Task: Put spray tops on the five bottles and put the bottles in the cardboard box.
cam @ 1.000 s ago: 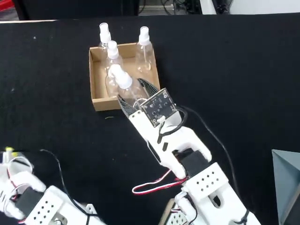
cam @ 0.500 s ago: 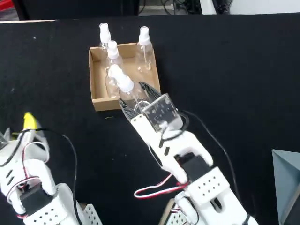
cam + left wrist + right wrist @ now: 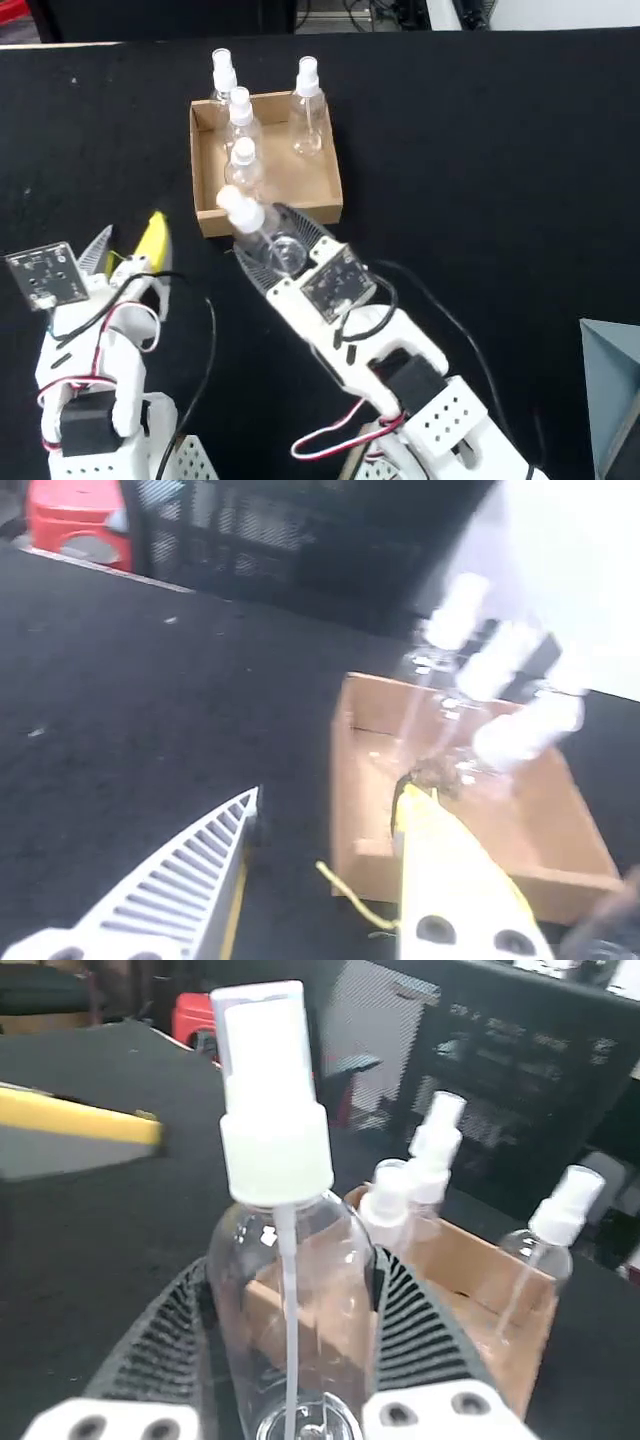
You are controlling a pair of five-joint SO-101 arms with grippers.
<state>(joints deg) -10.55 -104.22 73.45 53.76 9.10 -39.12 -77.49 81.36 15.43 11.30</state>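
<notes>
We see the right gripper (image 3: 266, 238) clamped around a clear held bottle (image 3: 275, 250). It tilts, with its white spray top (image 3: 238, 207) at the near wall of the cardboard box (image 3: 322, 192). Inside the box a right bottle (image 3: 307, 112) stands by the far right corner, and two left bottles (image 3: 241, 118) (image 3: 245, 166) stand along the left side. A corner bottle (image 3: 222, 72) is at the far left corner; we cannot tell whether it is inside. The left gripper (image 3: 130, 228), fingers spread, hangs over the desk (image 3: 480, 150) toward its near left, apart from the box.

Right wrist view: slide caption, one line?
Right hand grips a spray-topped bottle; cardboard box and more bottles behind.
</notes>
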